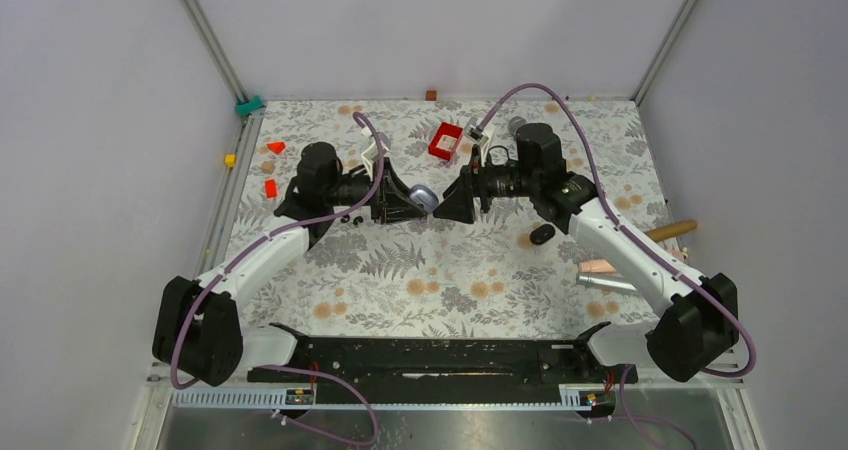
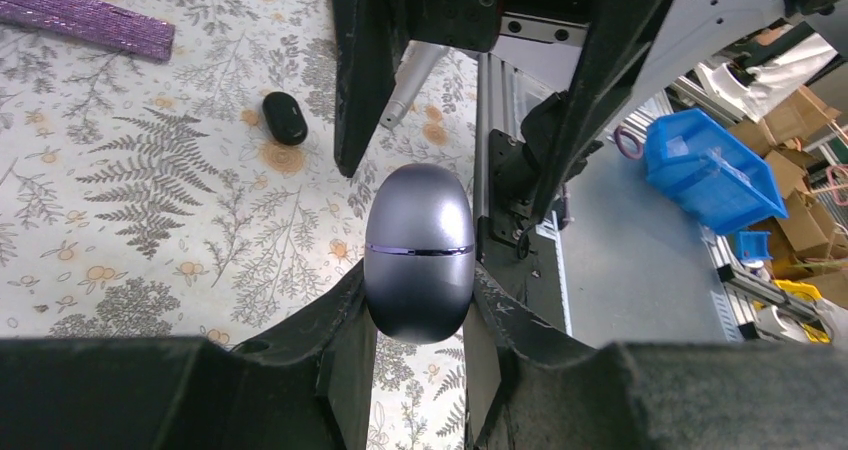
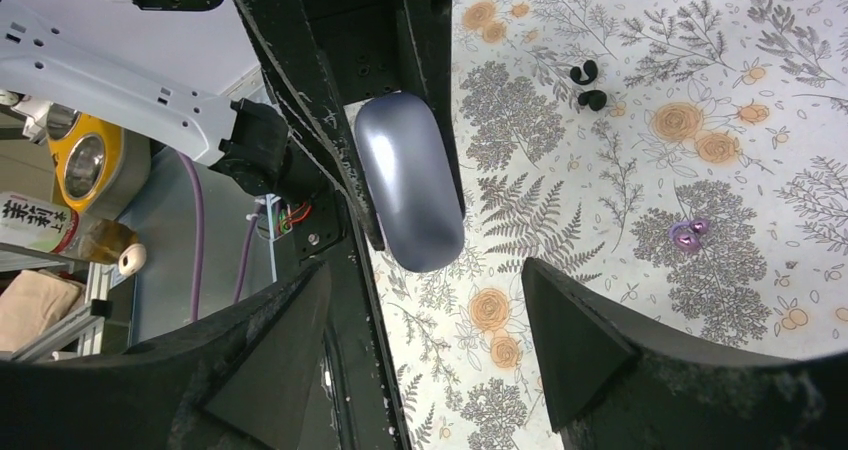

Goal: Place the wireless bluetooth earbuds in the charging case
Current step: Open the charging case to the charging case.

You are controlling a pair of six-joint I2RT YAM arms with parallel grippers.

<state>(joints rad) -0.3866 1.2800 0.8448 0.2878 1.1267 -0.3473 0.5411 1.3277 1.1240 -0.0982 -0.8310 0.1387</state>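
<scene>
My left gripper (image 1: 412, 202) is shut on the lavender-grey charging case (image 1: 425, 197) and holds it above the table, lid closed. In the left wrist view the case (image 2: 418, 253) sits between my fingertips (image 2: 352, 300), its seam showing. My right gripper (image 1: 452, 203) is open and faces the case from the right, a short gap away. In the right wrist view the case (image 3: 408, 180) hangs just ahead of my open right gripper (image 3: 425, 270). The two black earbuds (image 3: 588, 85) lie on the flowered cloth; in the top view the earbuds (image 1: 352, 221) lie under my left wrist.
A larger black oval object (image 1: 542, 234) lies right of centre, also in the left wrist view (image 2: 284, 118). A purple glitter microphone (image 2: 85, 15), a red box (image 1: 445, 140), a silver cylinder (image 1: 605, 282), a wooden dowel (image 1: 670, 230) and orange pieces (image 1: 270, 188) are around. A small purple item (image 3: 688, 232) lies on the cloth.
</scene>
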